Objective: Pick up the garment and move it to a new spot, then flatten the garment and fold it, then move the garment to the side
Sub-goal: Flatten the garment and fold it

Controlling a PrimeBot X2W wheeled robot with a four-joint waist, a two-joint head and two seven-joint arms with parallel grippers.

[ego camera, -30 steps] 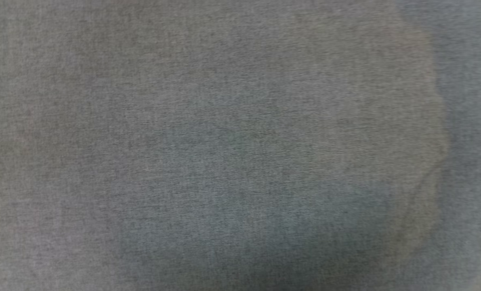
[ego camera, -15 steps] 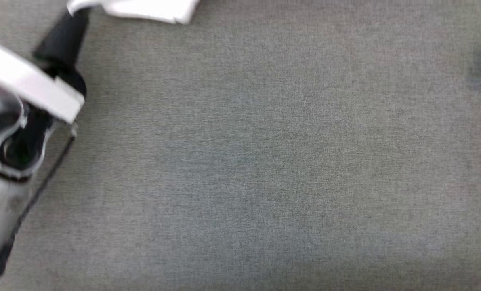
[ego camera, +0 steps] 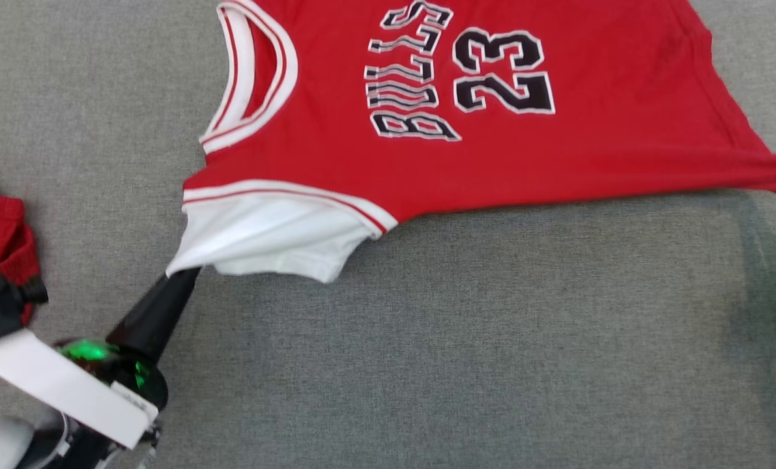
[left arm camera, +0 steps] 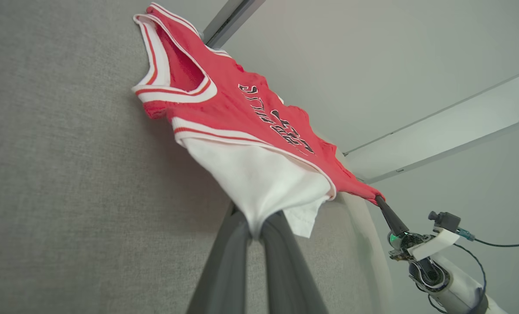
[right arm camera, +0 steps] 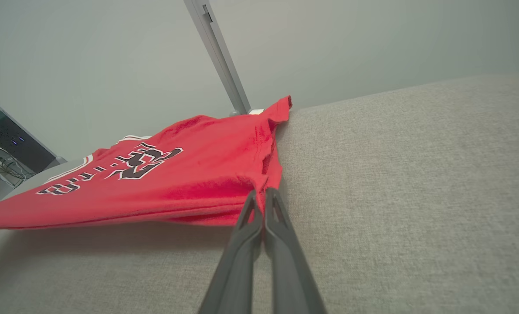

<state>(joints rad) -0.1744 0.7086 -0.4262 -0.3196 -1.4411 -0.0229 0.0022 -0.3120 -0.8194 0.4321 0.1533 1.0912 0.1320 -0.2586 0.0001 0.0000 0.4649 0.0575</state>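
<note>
Head view: pinching the jersey (ego camera: 427,150) by a white corner with the left tool (ego camera: 182,273), stretched taut over the grey counter (ego camera: 427,358). Left wrist view: pressed together on white cloth, lifting the near edge. Right wrist view: right tool (right arm camera: 263,194) nipping a red corner. Probably laying out to flatten. Next, lower evenly, keep tension.

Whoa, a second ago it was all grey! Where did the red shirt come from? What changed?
My arms brought it into view, mostly. First plain grey surface, then the left hand pinching white fabric, now the red Bulls jersey, stretched between the left hand on its white sleeve and the right hand on a red corner. Same as before: left hand's grip, grey surface.
</note>
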